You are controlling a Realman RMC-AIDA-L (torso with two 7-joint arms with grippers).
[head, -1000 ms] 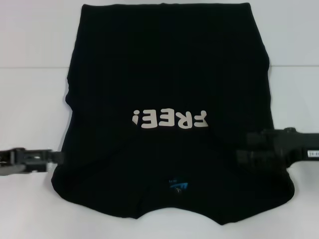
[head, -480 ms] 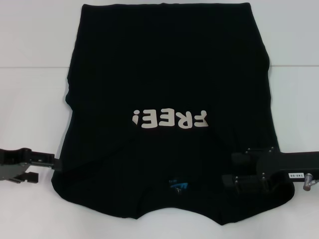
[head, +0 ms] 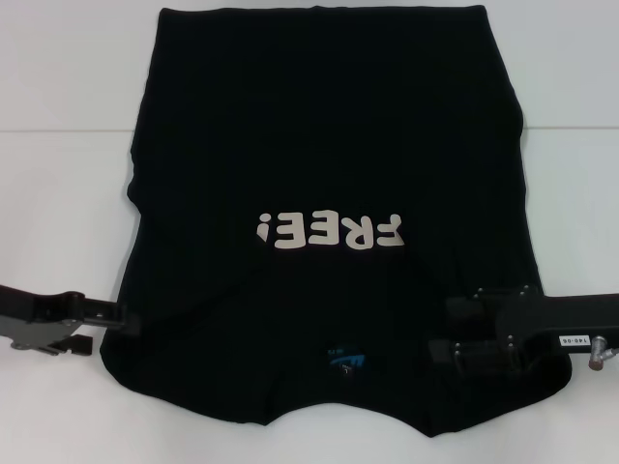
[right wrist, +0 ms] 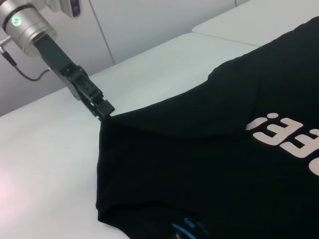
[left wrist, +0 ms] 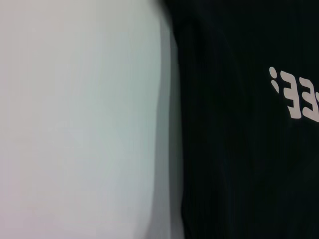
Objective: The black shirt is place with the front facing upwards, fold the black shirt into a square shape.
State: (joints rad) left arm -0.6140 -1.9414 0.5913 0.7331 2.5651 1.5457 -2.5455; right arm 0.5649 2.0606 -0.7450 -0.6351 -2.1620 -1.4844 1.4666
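The black shirt (head: 329, 145) lies flat on the white table, front up, its off-white "FREE!" print (head: 329, 232) upside down to me and the blue neck label (head: 346, 362) near the front edge. My left gripper (head: 124, 316) is at the shirt's left edge. In the right wrist view its fingertips (right wrist: 103, 110) reach the cloth edge, which rises to a small peak there. My right gripper (head: 453, 332) hovers over the shirt's right shoulder area with its two fingers spread apart. The left wrist view shows only the shirt (left wrist: 239, 149) and bare table.
The white table (head: 68, 193) spreads on both sides of the shirt. A seam in the tabletop (head: 58, 131) runs across behind the shirt's middle. A pale wall (right wrist: 149, 25) stands beyond the table's left side.
My left gripper has moved right onto the shirt's left edge and stayed open. My right gripper dropped toward the front edge and turned a second ago, then stayed put.
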